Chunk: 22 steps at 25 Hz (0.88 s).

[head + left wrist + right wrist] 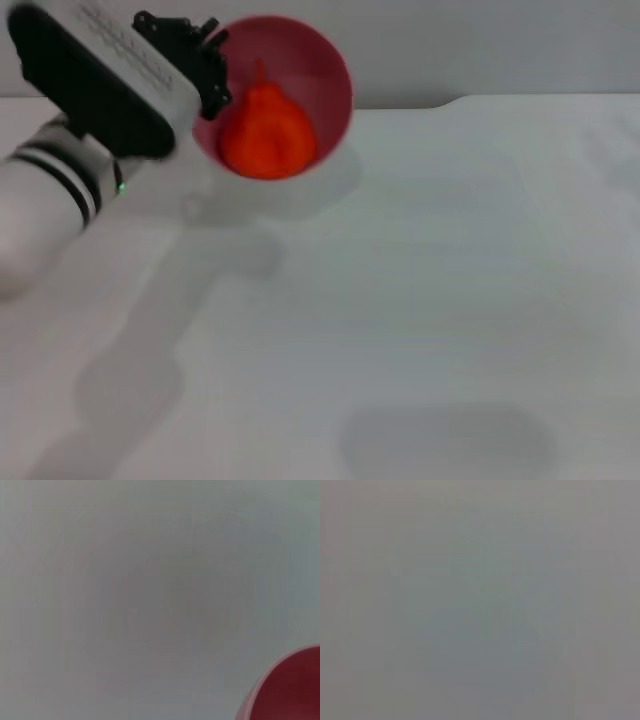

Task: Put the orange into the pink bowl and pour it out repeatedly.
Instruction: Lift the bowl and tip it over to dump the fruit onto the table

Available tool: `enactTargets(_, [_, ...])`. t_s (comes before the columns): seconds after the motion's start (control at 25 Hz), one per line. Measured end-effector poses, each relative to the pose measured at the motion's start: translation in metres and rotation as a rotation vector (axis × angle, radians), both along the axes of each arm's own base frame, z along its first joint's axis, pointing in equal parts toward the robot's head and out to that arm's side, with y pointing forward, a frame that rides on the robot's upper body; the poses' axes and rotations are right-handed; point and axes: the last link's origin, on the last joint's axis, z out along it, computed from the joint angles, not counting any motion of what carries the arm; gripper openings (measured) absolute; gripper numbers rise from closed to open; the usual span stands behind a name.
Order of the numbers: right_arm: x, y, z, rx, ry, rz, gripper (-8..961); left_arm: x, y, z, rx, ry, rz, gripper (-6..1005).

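Head view is giving us the whole scene: a wide white table [420,300] is filling most of the picture, bare and pale, with soft shadows lying across its near half. Coming in from the left side, the left arm [60,190] is reaching across the far left part of the table, its white forearm with dark bands leading up to a black and white wrist housing. At the end of that arm, the left gripper [212,75] is sitting right against the left rim of the pink bowl [320,60], its black fingers meeting the rim, so it is looking clamped on the bowl's edge. The bowl is appearing lifted off the surface, its shadow falling on the table below it, and it is tipped so that its open mouth is facing toward the camera. Inside it, the orange [266,132] is resting against the lower inner wall, tapered top pointing up, just beside the gripper's fingers but not touching them.

Left wrist view is showing mostly the plain table [125,580], with a curved piece of the pink bowl [292,690] peeking in at one corner.

Right wrist view is offering only a flat grey surface; the right gripper is not appearing anywhere.
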Motion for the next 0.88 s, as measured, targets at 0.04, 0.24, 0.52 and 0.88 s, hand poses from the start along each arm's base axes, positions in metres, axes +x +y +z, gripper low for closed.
enactTargets(0.04, [0.0, 0.0, 0.0, 0.001, -0.001, 0.004, 606, 0.0, -0.014, -0.006, 0.154, 0.097, -0.086, 43])
enactTargets(0.24, [-0.006, 0.004, -0.001, -0.002, 0.0, 0.029, 606, 0.004, -0.035, -0.024, 0.342, 0.268, -0.214, 43])
enactTargets(0.52, [-0.016, 0.011, -0.005, -0.016, -0.002, 0.061, 606, 0.017, -0.055, -0.042, 0.461, 0.381, -0.359, 43])
enactTargets(0.88, [-0.023, 0.016, -0.009, -0.028, -0.002, 0.089, 606, 0.034, -0.068, -0.053, 0.474, 0.399, -0.475, 43])
